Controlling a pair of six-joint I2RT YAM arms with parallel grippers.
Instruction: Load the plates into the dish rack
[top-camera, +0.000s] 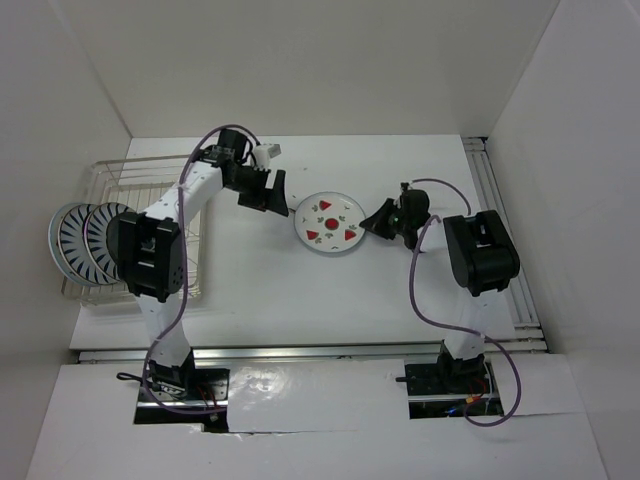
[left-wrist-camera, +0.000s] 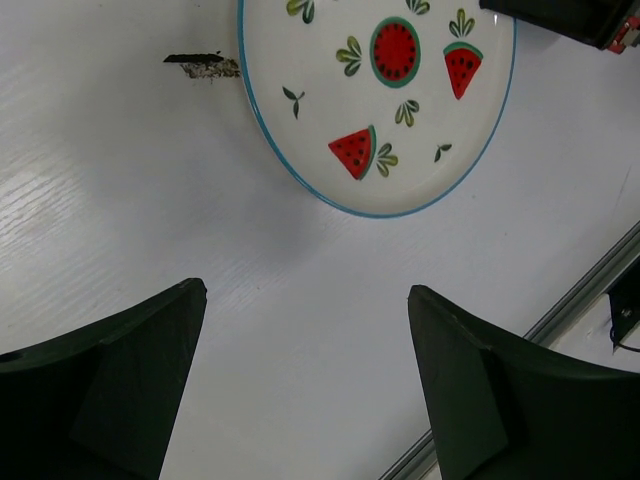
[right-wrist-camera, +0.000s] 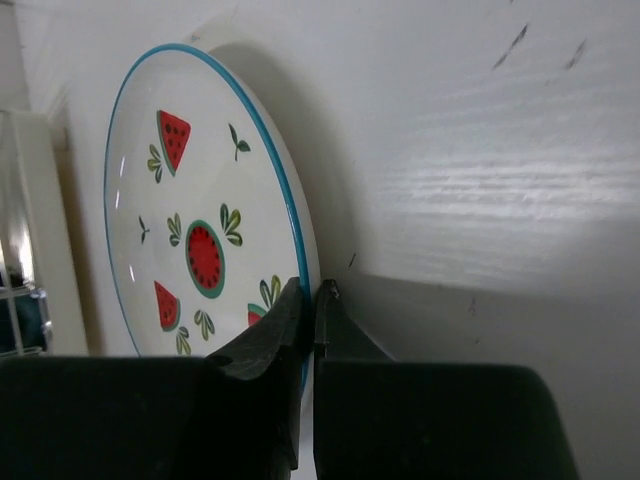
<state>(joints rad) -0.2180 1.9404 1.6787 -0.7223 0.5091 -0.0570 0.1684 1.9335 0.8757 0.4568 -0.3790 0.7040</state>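
- The dish rack (top-camera: 150, 180) stands well to the left of your left jaws, with two striped plates (top-camera: 82, 243) upright in its tines.
- The watermelon plate (top-camera: 328, 222), white with a blue rim, lies on the tabletop (top-camera: 300, 300) between both sets of jaws.
- Your right jaws are pinched shut on its rim, likely to lift it.
- Your left jaws gape wide and empty beside it, probably ready to receive it.

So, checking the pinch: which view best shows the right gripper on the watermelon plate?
Right wrist: right gripper shut on the watermelon plate rim, close up. Top view shows only contact at its edge; left wrist catches a dark gripper corner.
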